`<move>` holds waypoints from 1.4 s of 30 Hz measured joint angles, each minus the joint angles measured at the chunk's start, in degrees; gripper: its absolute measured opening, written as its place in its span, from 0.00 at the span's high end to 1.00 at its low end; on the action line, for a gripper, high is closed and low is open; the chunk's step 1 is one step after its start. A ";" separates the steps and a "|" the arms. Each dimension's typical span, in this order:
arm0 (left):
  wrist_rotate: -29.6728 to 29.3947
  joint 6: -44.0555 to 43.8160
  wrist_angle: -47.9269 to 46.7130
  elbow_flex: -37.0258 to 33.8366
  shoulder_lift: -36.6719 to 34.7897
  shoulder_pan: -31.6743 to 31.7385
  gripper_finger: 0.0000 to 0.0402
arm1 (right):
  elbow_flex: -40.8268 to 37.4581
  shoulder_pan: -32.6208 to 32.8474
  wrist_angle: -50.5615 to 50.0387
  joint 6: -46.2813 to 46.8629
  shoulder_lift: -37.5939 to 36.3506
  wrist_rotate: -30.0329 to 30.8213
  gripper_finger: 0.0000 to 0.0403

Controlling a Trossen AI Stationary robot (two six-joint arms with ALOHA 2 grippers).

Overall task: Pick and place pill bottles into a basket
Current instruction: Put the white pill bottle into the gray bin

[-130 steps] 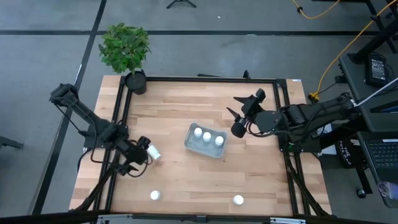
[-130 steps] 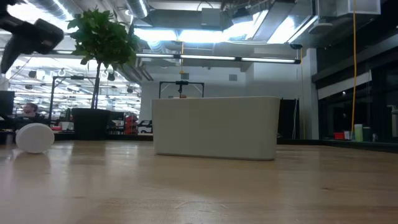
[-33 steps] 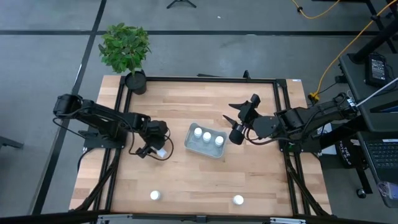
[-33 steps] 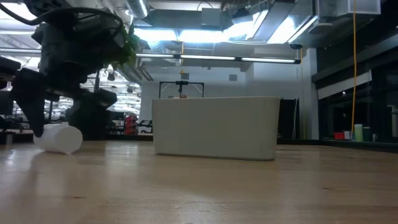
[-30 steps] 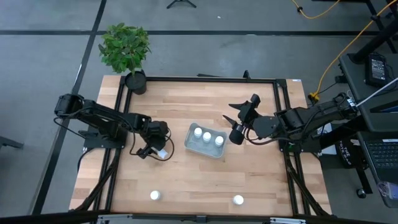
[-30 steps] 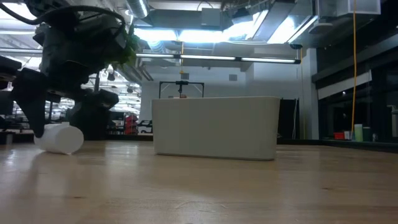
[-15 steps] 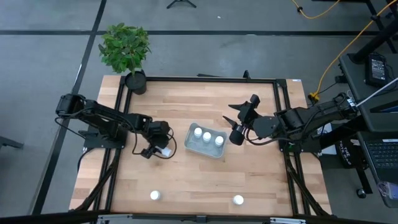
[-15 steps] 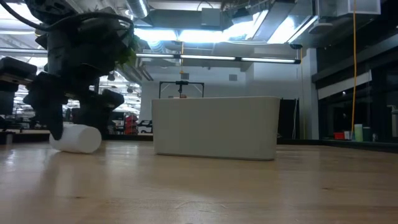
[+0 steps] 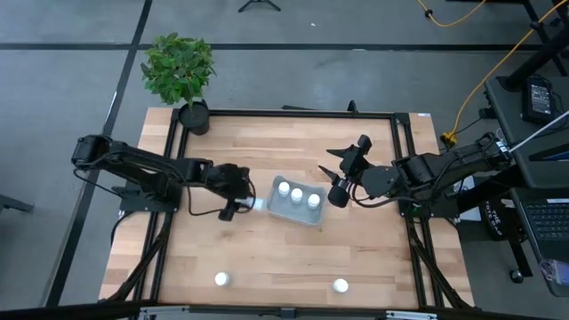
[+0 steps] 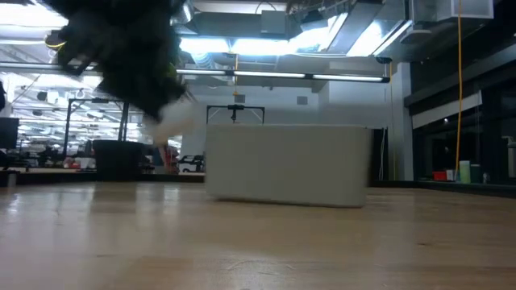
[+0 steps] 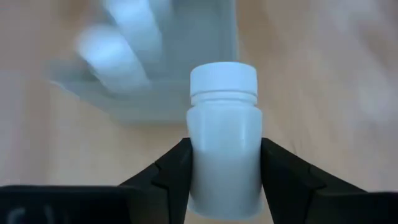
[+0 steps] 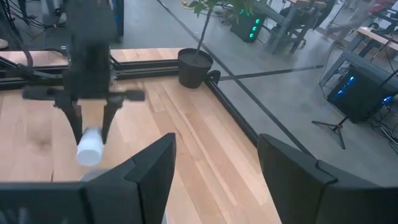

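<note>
Bottle in transit: the left gripper point(image 9: 242, 203) is clamping a white pill bottle point(image 11: 222, 149) between both fingers and hanging at the basket's point(image 9: 270, 203) nine o'clock edge, cap pointing toward the tray. Three bottles point(image 9: 296, 196) are sitting inside the basket. Two more are standing on the table, one at seven o'clock point(image 9: 220, 279) and one at five o'clock point(image 9: 340, 285). The right gripper point(image 9: 341, 169) is waiting, fingers spread, at the basket's three o'clock. My read: carry phase; next comes bringing the bottle over the basket to the right gripper, then letting go as that one closes on it.

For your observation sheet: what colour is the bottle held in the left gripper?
White, cap included; the bottle shows best in the left wrist view.
</note>
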 joint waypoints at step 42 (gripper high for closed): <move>-15.10 5.29 20.52 16.60 1.77 -0.07 0.63 | 40.11 -11.78 -27.67 0.43 27.74 -33.68 0.38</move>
